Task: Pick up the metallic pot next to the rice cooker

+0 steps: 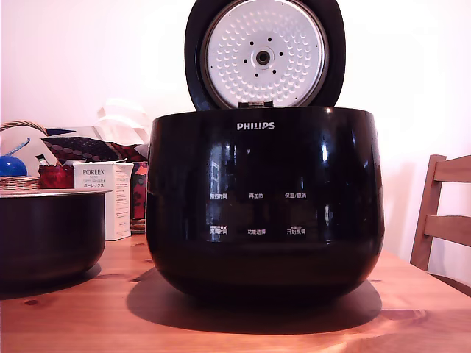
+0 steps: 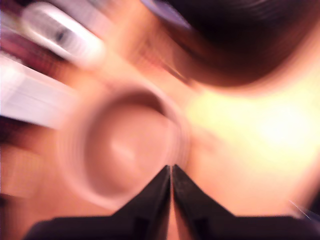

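Note:
The metallic pot (image 1: 48,235) is a dark round bowl with a thin flared rim, standing on the wooden table at the exterior view's left. Beside it, in the middle, stands the large glossy black PHILIPS rice cooker (image 1: 265,202) with its lid raised, showing the dimpled silver inner plate. The arm does not appear in the exterior view. The wrist view is heavily motion-blurred: the pot (image 2: 125,150) appears from above as a round rim with an empty inside, and the cooker (image 2: 240,45) is a dark mass beyond. My gripper (image 2: 171,172) hovers over the pot's rim, black fingertips pressed together, holding nothing.
Behind the pot stand a white PORLEX box (image 1: 103,198), a wicker basket (image 1: 18,180) with a blue object, and patterned packages. A wooden chair (image 1: 441,217) stands at the exterior view's right, past the table edge. The wooden table (image 1: 235,323) runs across the foreground.

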